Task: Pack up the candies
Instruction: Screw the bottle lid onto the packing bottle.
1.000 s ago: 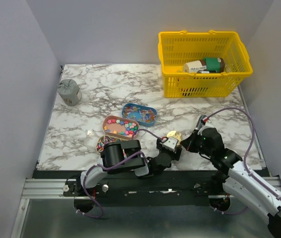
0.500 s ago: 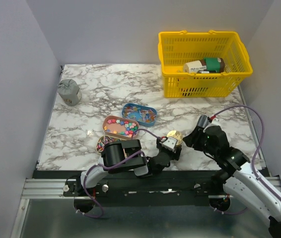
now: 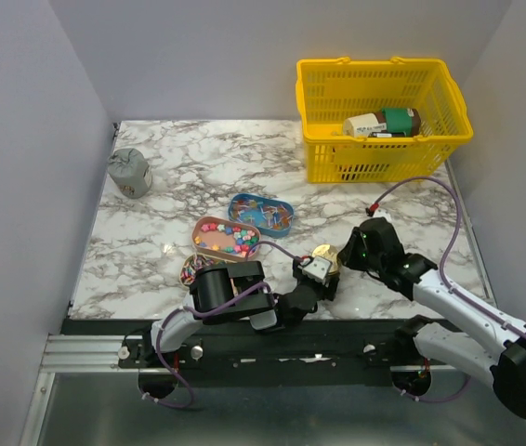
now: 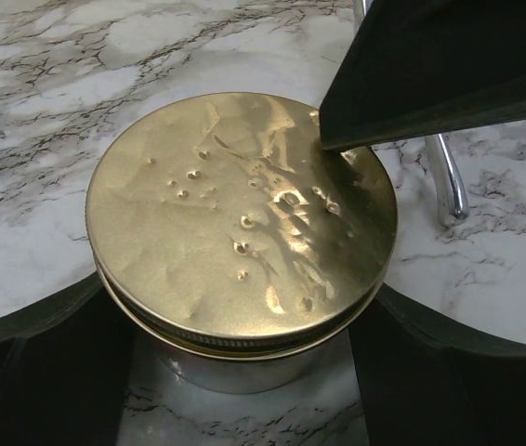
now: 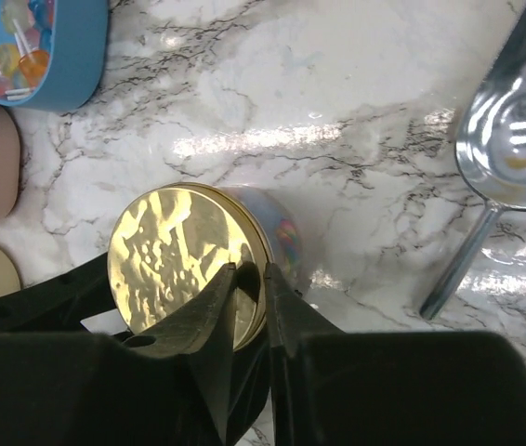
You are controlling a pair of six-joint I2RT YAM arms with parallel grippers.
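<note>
Noted candies [image 3: 229,240] loose in three open trays just left of the gold-lidded jar [image 3: 326,253]. Judged some packed already, with the lid [image 4: 244,214] on. Spotted stick sweets in the blue tray [image 5: 77,65], beyond the jar and to its left.

Found left gripper [image 3: 319,268] clasped round the jar body, fingers spread wide on either side, same as a second ago. Logged right gripper [image 5: 249,279] newly swung in from the jar's right, jaws narrowed to a thin slit, tips now on the lid's rim. Cannot tell whether pinching the rim or merely touching it. Judged as lid tightening: jar braced, lid to be turned shut after filling.

Saw silver scoop [image 5: 509,139] lying on the surface [image 3: 189,158] just right of the jar, apart from both grippers. Placed yellow basket [image 3: 374,158] well beyond the jar, grey pouch [image 3: 129,173] far to its left.

Read no writing on the lid, only dents. Found labels on the basket's packages too small to read.
</note>
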